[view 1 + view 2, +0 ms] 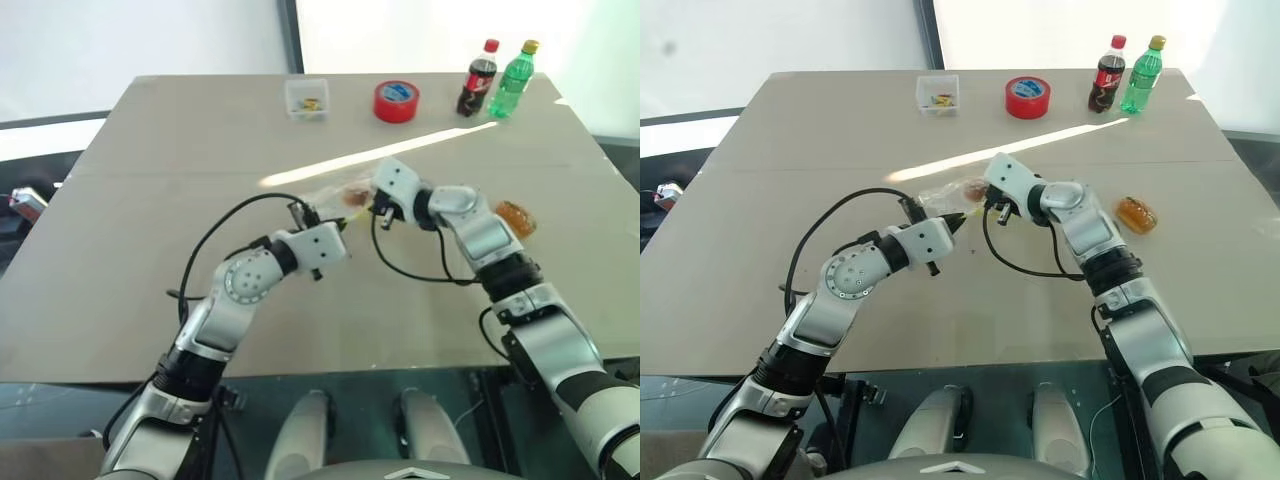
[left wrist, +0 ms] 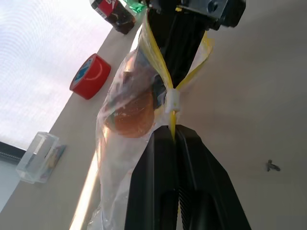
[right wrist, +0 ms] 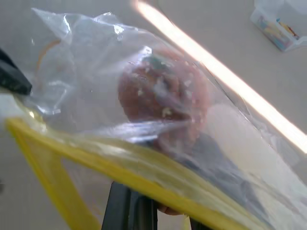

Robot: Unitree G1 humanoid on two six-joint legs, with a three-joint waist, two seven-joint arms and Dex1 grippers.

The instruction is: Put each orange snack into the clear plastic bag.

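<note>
One orange snack (image 2: 128, 120) sits inside the clear plastic bag (image 2: 120, 143), held above mid-table between the left gripper (image 2: 173, 136), clamped on its yellow strip, and the right gripper (image 1: 372, 207), whose fingers are slightly open, while the other snack (image 1: 516, 217) lies apart near the table's (image 1: 150, 200) right edge.

**Non-task items: far edge of table**

Table (image 1: 150, 250): tan, flat surface. Small clear square box (image 1: 306, 98) with coloured bits inside, far centre. Red tape roll (image 1: 396, 101) just right of it. Cola bottle (image 1: 478, 78) and green bottle (image 1: 511, 80) upright, side by side, far right.
</note>
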